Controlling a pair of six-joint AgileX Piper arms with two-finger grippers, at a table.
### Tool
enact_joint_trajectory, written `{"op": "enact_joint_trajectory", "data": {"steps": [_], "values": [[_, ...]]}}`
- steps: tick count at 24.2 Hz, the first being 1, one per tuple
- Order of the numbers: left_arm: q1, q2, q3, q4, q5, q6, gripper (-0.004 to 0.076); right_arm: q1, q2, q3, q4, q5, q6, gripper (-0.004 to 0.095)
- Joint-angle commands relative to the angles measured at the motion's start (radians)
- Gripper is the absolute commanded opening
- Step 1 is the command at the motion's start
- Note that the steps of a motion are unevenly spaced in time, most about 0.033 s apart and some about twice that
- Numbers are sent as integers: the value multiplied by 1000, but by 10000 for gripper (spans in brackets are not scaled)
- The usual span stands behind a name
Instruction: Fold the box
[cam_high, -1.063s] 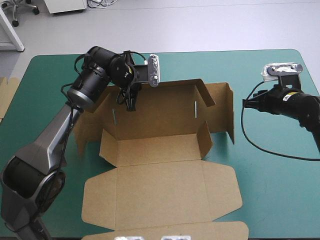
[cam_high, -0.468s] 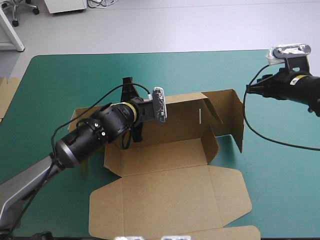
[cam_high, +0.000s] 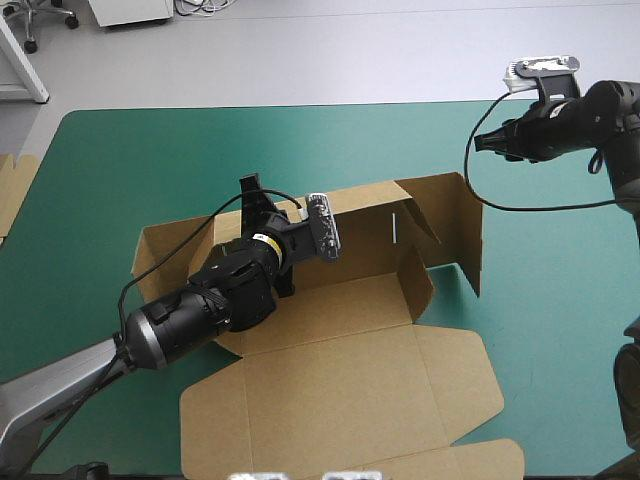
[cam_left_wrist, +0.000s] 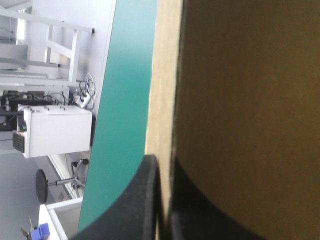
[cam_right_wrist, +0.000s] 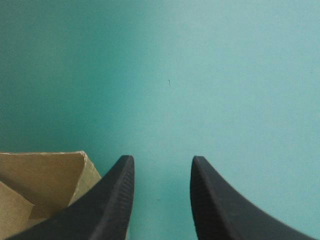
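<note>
Presently: box (cam_high: 340, 370), brown board, part-raised, lying mid-desk; rear wall and right-hand flaps standing, lid panel flat toward the near edge. Left gripper (cam_left_wrist: 164, 162), clenched on the rear wall's top edge, left of its middle, board pinched between the black fingers. Right gripper (cam_right_wrist: 161, 161), released, fingers apart, over the bare teal-green desk (cam_high: 120, 170) beyond the box's right rear corner, touching nothing. Step judged: raising and tucking the rear wall. Next move likely draws the right gripper back, clear of the box. Spare board (cam_high: 12, 195) at the desk's left edge.

The box (cam_high: 330, 375) is plain brown, the cover (cam_high: 120, 160) teal-green — the fingers (cam_right_wrist: 112, 200) black.
</note>
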Motion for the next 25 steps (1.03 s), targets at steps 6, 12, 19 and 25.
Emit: {"op": "enact_joint_trajectory", "data": {"steps": [6, 12, 19, 25], "values": [[-7, -25, -16, -32, 38, -44, -10, 1, 78, -130, 156, -36, -63, 346], [5, -18, 8, 270, -115, -21, -10, 1, 130, -149, 157, -31, -72, 347], [78, -14, 19, 407, -340, -18, -10, 1, 131, -149, 122, -32, -72, 347], [116, 0, 23, 572, -430, -105, -10, 1, 131, -149, 115, -34, -64, 344]]}}
